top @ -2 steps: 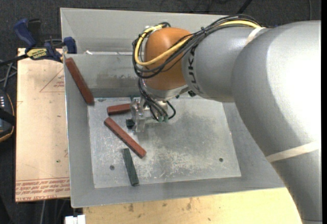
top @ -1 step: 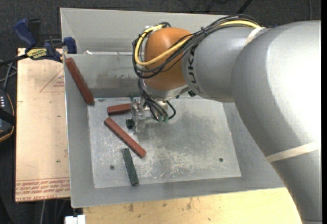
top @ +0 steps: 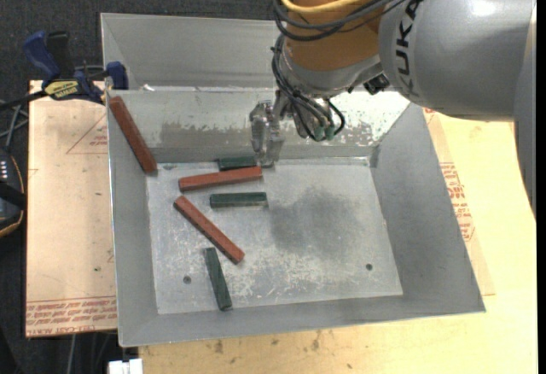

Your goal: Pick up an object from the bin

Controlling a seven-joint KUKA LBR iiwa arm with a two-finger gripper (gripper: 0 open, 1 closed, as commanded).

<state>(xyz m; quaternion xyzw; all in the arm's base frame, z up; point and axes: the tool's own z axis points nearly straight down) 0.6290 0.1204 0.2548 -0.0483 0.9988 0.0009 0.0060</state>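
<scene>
Grey bin (top: 341, 227). A leaning red-brown bar (top: 132, 135) rests against the left wall. On the floor lie a diagonal red-brown bar (top: 209, 230), a lone green bar (top: 217, 278), a level red-brown bar (top: 222, 179) and a middle green bar (top: 238, 201). The gripper (top: 267, 150) hangs low at the right end of a short green bar (top: 240, 163) by the back wall; whether it is open or closed cannot be told.

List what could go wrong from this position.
1. The claw hangs close to the bin's back wall; going lower, it may scrape that wall.
2. The red-brown bar and the dark green bar nearest the claw lie close together, so it might catch both or shove one aside.
3. The claw is near the red-brown bar's right end; taken off-centre, the bar could tilt and slip out.
</scene>
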